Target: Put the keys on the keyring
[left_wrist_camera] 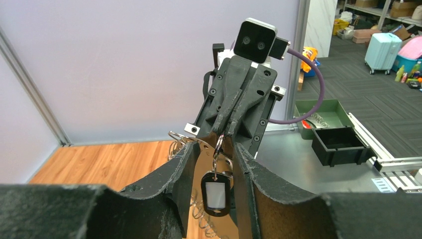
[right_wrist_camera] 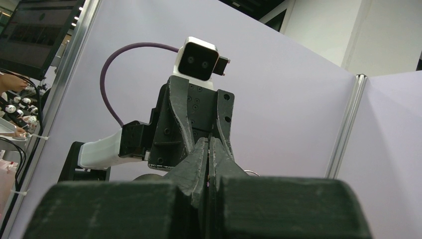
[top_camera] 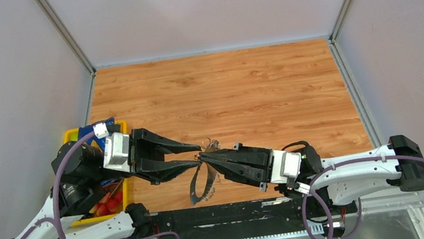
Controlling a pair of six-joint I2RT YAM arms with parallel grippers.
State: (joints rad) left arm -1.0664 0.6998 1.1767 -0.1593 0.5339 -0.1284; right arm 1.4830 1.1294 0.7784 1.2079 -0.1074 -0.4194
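The keyring (top_camera: 201, 185), a thin grey hoop with a jagged metal fringe, dangles above the wooden table from the tips of my right gripper (top_camera: 204, 155), which is shut. In the left wrist view a key (left_wrist_camera: 216, 192) with a black oblong head and pale window hangs on a small silver ring (left_wrist_camera: 218, 144) from those same shut fingertips (left_wrist_camera: 226, 130). Part of the hoop's metal band (left_wrist_camera: 199, 142) runs behind it. My left gripper (left_wrist_camera: 214, 154) is open, one jaw on each side of the hanging key, touching neither side. From the right wrist view, my right gripper (right_wrist_camera: 208, 144) has its fingers pressed together.
A yellow bin (top_camera: 121, 196) with round red things sits by the left arm at the table's left edge. A black rail (top_camera: 223, 213) runs along the near edge. Grey walls close in the table on three sides.
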